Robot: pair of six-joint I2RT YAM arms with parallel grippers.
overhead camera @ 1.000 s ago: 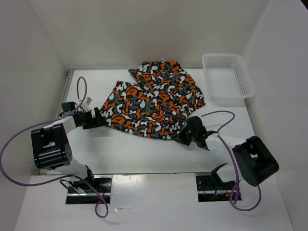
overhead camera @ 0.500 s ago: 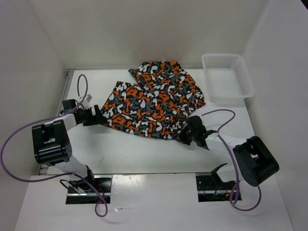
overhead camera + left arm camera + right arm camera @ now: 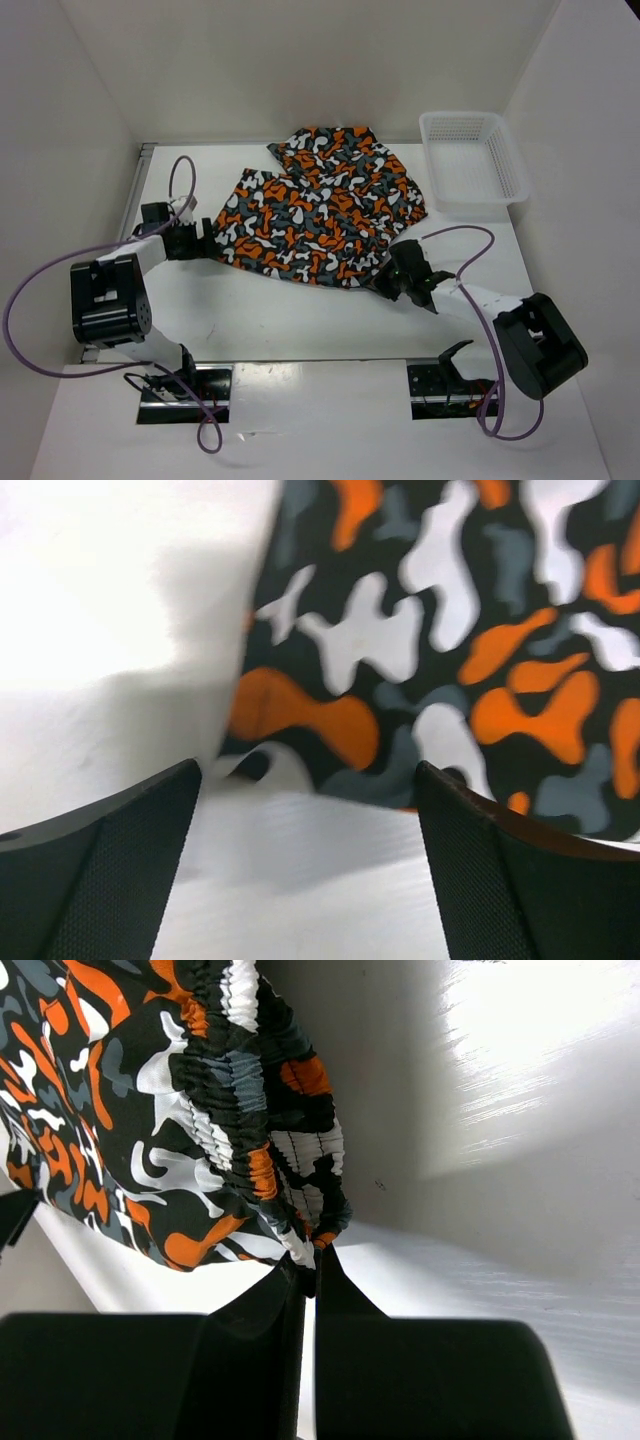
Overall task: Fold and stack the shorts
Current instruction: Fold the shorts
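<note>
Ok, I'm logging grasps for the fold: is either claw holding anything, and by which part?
The right claw is shut on the shorts, pinching a corner of the gathered waistband. The left claw is open at their edge, holding nothing.

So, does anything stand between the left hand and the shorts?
Nothing visible does. The left hand is open at the shorts' left edge, only bare table between. The right hand is shut on their waistband corner.
</note>
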